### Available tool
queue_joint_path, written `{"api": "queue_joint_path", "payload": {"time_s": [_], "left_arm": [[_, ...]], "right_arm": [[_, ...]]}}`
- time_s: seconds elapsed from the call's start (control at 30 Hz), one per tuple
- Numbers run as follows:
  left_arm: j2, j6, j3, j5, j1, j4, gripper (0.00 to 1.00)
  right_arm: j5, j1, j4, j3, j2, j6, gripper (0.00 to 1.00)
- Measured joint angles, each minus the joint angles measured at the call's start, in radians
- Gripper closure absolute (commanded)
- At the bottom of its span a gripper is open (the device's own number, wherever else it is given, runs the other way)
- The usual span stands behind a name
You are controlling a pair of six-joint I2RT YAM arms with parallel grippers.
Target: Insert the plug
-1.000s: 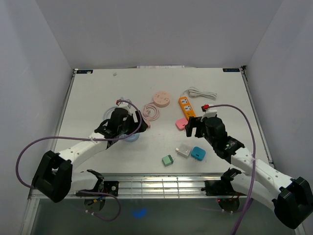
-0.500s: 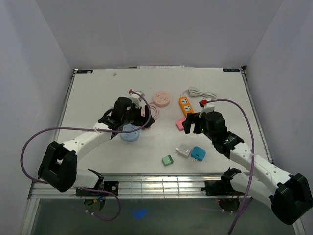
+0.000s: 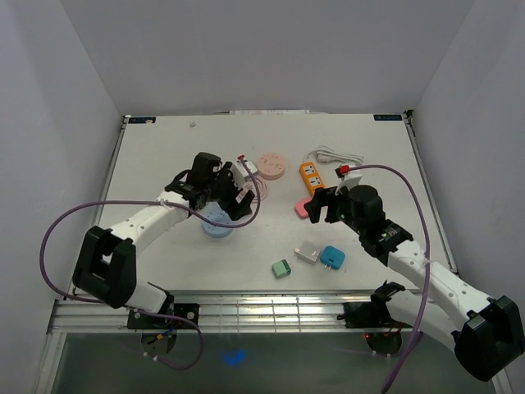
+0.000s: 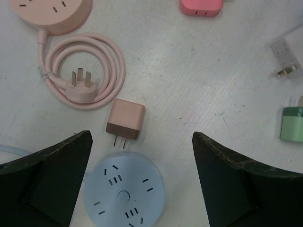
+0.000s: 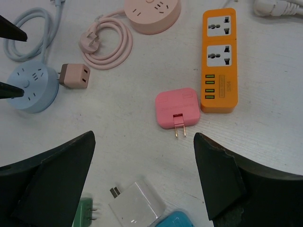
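A round light-blue socket (image 4: 124,191) lies on the white table, also in the top view (image 3: 218,222) and the right wrist view (image 5: 32,85). A tan two-pin plug block (image 4: 126,119) lies just beyond it, pins pointing at the socket and apart from it; it also shows in the right wrist view (image 5: 75,75). My left gripper (image 4: 142,135) is open and empty above the plug and socket, and shows in the top view (image 3: 235,195). My right gripper (image 5: 144,134) is open and empty, hovering near a pink plug block (image 5: 177,108); in the top view (image 3: 321,205) it is right of centre.
A pink round socket (image 3: 271,164) with coiled cord (image 4: 83,71) lies at the back. An orange power strip (image 3: 312,178) is beside the pink block. White (image 3: 308,252), teal (image 3: 332,257) and green (image 3: 281,268) adapters lie near the front.
My left arm has moved up slightly and turned, staying over the blue socket and the tan plug. My right arm has shifted slightly.
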Motion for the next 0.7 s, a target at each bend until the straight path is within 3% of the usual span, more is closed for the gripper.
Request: {"api": "queue_joint_path", "payload": {"time_s": [0.27,0.7], "left_arm": [[0.193,0.203,0.053,0.144,0.102,-0.114,0.02],[0.350,0.308,0.164,0.199,0.116,-0.175,0.05]], "right_arm": [[-0.031,-0.007,-0.003,0.000,-0.038,-0.006,0.10],[-0.065,-0.018,-0.006,0.000,-0.047,-0.010,0.10]]}}
